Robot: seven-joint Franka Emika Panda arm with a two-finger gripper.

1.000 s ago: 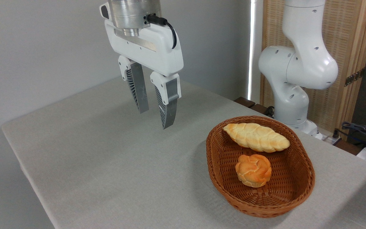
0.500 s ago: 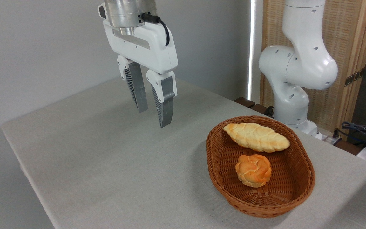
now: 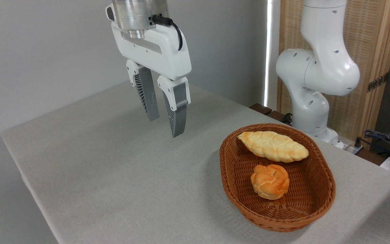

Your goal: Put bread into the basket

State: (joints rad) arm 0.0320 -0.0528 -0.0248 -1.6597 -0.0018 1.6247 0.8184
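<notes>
Count: one basket, two breads, one gripper with two fingers, one table, one robot arm base.
Basket: an oval brown woven wicker basket [image 3: 277, 210] with raised sides and a tight ribbed weave; it sits on the right part of the table, near the front edge.
Bread: the long braided pale yellow loaf [image 3: 273, 146] with pointed ends lies inside the basket at its far end, resting against the back wall, its length running from upper left to lower right; the crust is plaited in rounded lobes and paler along the lower edge.
Bun: a small round knotted orange bun [image 3: 270, 181] lies on the basket floor, just in front of the loaf and apart from it.
Gripper: the white two-finger gripper [image 3: 166, 126] hangs above the table, well to the left of the basket, pointing down; its body is white plastic under a metal cylinder with a black cable.
Fingers: two grey tapering fingers [image 3: 178, 115] with ribbed inner faces; a clear gap stands between the tips and nothing is held.
Table: a table under a pale grey, finely textured cloth [image 3: 113, 176].
Arm: white rounded arm segments [image 3: 317, 74] stand behind the basket at right, before a slatted wooden screen.
</notes>
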